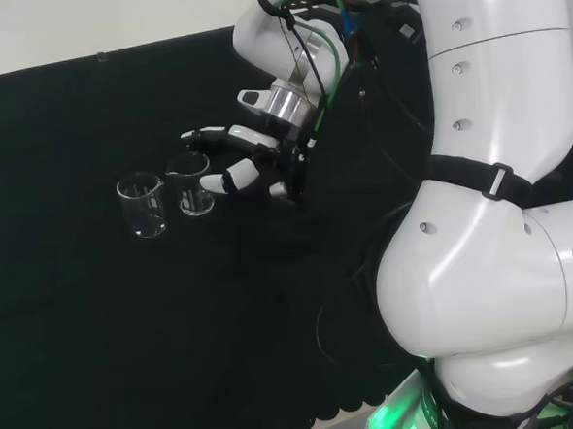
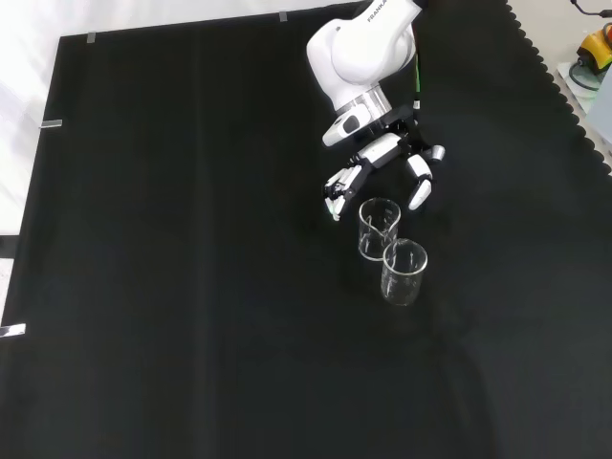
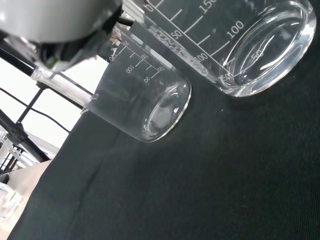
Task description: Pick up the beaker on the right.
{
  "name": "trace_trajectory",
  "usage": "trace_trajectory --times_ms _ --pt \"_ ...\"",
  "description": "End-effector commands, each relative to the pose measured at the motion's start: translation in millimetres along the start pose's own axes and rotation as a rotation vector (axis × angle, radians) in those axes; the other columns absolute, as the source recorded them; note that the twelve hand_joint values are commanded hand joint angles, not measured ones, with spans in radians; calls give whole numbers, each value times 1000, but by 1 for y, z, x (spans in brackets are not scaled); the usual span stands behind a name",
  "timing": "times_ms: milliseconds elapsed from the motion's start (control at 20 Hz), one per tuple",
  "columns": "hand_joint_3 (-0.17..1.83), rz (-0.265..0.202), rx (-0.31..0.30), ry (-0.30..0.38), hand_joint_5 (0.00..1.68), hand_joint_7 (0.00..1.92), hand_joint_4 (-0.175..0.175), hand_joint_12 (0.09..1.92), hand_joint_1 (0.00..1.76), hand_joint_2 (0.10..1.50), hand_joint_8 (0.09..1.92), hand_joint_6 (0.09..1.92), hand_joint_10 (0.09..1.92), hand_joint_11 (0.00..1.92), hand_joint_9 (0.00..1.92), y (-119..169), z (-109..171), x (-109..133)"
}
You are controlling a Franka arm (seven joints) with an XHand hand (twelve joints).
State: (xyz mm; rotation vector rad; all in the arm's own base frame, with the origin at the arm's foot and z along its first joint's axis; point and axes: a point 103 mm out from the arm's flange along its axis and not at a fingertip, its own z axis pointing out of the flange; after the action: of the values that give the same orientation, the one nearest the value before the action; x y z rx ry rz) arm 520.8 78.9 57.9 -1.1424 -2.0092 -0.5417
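— Clear glass, two pieces of it: where do they stand on the black cloth (image 1: 98, 313)?

— Side by side in the head view, both upright. The beaker on the right (image 1: 191, 184) is the one just beside my hand (image 1: 254, 163); the other beaker (image 1: 143, 205) stands to its left, very close to it, and I cannot tell whether the two touch. In the front view they sit one behind the other, the near-hand beaker (image 2: 379, 228) higher up and the second one (image 2: 403, 272) below it and slightly to the right.

— And your hand?

— It hangs spread wide and holds nothing. In the front view my fingers (image 2: 340, 184) reach down on the left of the beaker's rim and my thumb (image 2: 420, 190) on its right, so the glass sits just below the gap between them. I see no contact yet.

— Anything inside the glass?

— From the wrist both beakers (image 3: 145, 95) (image 3: 250, 45) look empty, printed scales showing on their walls.
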Motion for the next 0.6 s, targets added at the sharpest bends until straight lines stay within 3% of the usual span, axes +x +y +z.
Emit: trace_trajectory --times_ms 50,450,600 --pt "1038 4 -3 -3 351 269 -10 1190 834 317 548 87 580 0 341 0 3 1" --pt "1025 17 -38 26 496 386 -22 1249 868 327 581 87 579 0 419 2 7 2" --pt "1026 16 -44 33 439 397 -26 1253 875 328 585 87 576 0 427 1 7 1"
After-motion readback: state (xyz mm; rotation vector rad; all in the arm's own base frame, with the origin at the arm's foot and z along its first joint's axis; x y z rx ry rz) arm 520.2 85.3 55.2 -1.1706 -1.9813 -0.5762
